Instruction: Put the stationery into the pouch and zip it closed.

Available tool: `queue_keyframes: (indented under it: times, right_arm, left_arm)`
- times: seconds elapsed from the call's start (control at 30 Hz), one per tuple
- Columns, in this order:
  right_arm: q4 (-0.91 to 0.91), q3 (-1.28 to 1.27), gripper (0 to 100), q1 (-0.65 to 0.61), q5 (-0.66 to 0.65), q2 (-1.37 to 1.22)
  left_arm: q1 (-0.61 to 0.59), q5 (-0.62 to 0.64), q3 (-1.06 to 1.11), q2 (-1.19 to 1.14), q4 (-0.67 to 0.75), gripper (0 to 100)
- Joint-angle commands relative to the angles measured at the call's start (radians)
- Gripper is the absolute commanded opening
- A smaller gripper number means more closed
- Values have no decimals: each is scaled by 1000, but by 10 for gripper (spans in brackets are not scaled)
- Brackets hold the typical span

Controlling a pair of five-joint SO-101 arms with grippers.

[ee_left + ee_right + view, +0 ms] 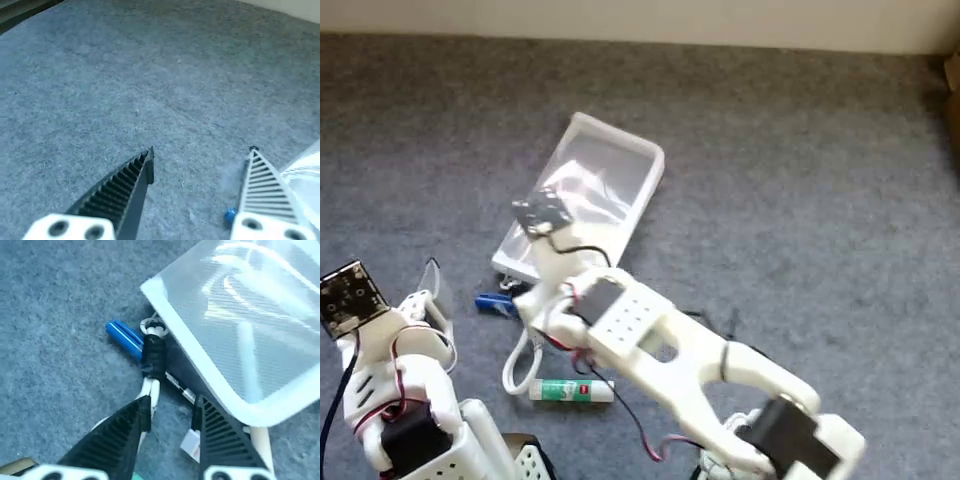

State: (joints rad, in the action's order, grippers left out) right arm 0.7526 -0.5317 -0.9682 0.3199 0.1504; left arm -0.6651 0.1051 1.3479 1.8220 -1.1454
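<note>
Translucent white pouch (595,185), blue pen (492,304), green-white glue stick (570,390), grey table (820,150)

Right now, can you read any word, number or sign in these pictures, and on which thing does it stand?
No text can be read.
White glue stick with a green label: its print is too blurred to read.
Translucent white mesh pouch: no print seen.
</note>
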Motion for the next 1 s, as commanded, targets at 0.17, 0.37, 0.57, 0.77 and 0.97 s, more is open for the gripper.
queue_keyframes:
  times: [0.17,0.37,0.57,0.77,0.97]
  right_arm:
    - [-4,271,141,-58,12,-245]
    - [-1,364,141,-62,8,-392]
    - [1,390,138,-28,6,-443]
    - [1,395,0,-8,0,-440]
    - [53,390,4,16,-68,-355]
  left_arm:
    - [-45,11,25,2,-2,277]
    - [-44,11,27,2,-3,277]
    - [-39,11,44,2,-2,277]
    - [-39,11,44,2,-2,277]
    - [-38,11,44,2,-3,277]
